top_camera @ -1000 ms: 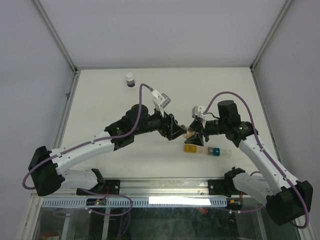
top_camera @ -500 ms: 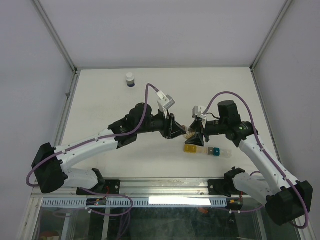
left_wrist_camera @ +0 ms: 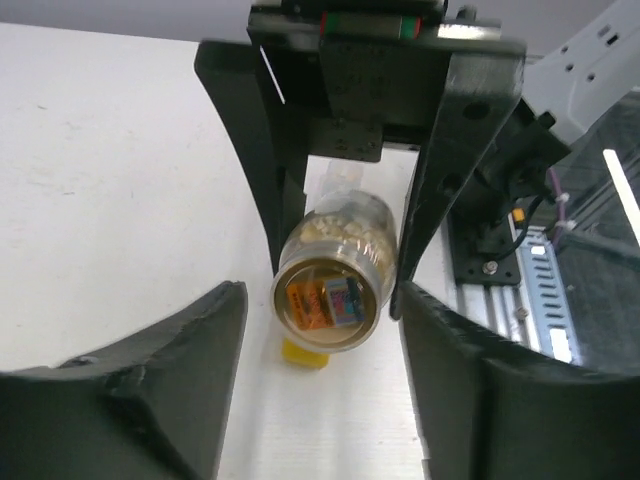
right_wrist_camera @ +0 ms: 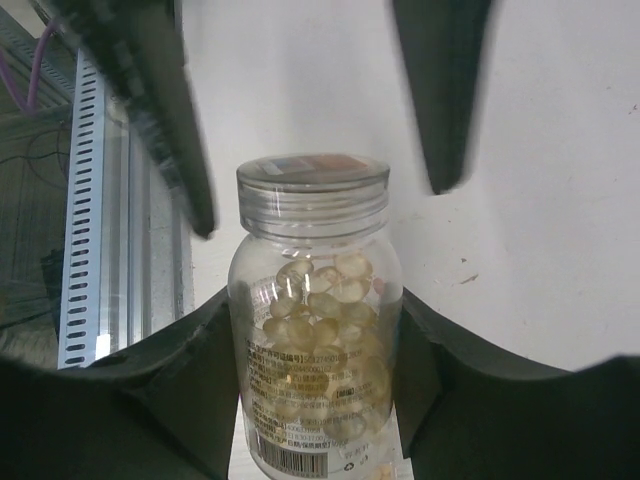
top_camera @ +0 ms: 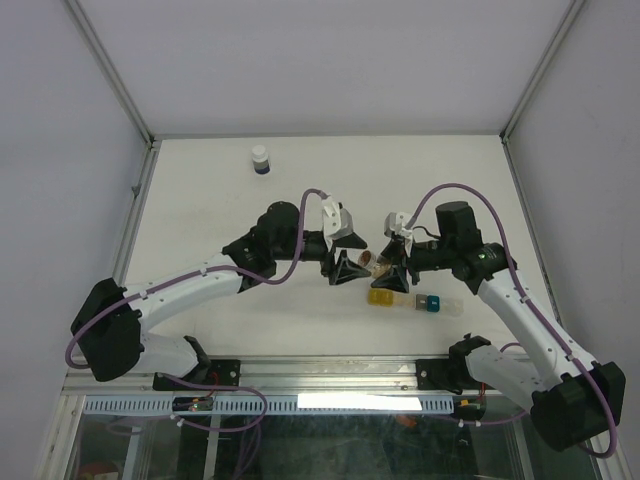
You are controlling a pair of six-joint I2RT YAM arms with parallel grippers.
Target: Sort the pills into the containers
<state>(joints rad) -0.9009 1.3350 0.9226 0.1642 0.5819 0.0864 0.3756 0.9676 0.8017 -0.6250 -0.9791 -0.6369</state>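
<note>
From above, the two arms meet near the middle of the white counter (top_camera: 450,180). The right pincer (top_camera: 388,270) is clenched on a small clear vial (top_camera: 371,263) and holds it on its side, with the cap pointing left. The left pincer (top_camera: 352,267) sits just beside that cap. The containers (top_camera: 405,300), a short strip with a yellow box at its left end and a teal one toward the right, lie on the counter just near of the vial. A dark blue bottle (top_camera: 260,160) with a white top stands at the far left, well apart.

From the left wrist, the round cap (left_wrist_camera: 328,300) faces the camera and is on the vial. The pills (left_wrist_camera: 345,225) are piled up inside behind it. The left pincer's own fingers (left_wrist_camera: 150,390) stand one on each side of the cap with a thin gap, so it looks released and is not squeezing.

From the right wrist, the vial's body is gripped between that pincer's fingers (right_wrist_camera: 130,400). The vial looks quite full.

The sorting does not look started. Every pill that shows is in the closed vial. From above, the boxes are too small to tell if any pill is inside. Left to do: take the cap off, get the pills out, and put them in the boxes.
</note>
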